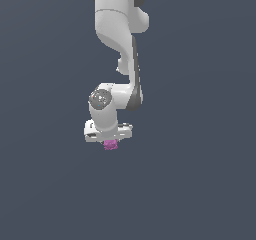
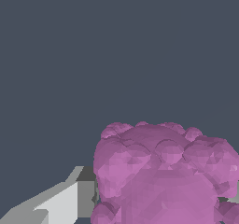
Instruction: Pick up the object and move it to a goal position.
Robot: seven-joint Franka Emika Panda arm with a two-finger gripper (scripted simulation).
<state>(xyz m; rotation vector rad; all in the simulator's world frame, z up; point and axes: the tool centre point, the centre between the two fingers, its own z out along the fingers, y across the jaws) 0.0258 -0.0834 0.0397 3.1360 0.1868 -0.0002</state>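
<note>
The object [image 1: 110,144], a small magenta-pink lump with a knobbly surface, is seen directly beneath the white gripper [image 1: 109,140], its upper part hidden between the fingers. In the wrist view the object [image 2: 161,174] fills the near field, and one pale finger [image 2: 63,202] is pressed against its side; the opposite finger is barely shown at the picture's edge. The jaws appear to be wide apart around the object, though contact on the far side cannot be confirmed from these views.

No tabletop edge, corner or shadow can be made out; only a uniform dark grey ground is rendered, so it cannot be told whether the object is resting on a surface or is lifted clear of it.

The object is judged to be light, being far narrower than the gripper, and probably rigid, as the bumps show no flattening where the finger meets them. The lumpy faces offer uneven contact, so some twisting or slipping under a light squeeze is to be expected. A hold across the two broadest opposite sides, low enough for the pads to cover several bumps, would be the most secure.

Nothing else is seen around the object, and no goal marker is visible. No obstacle is shown in the way of a move.
</note>
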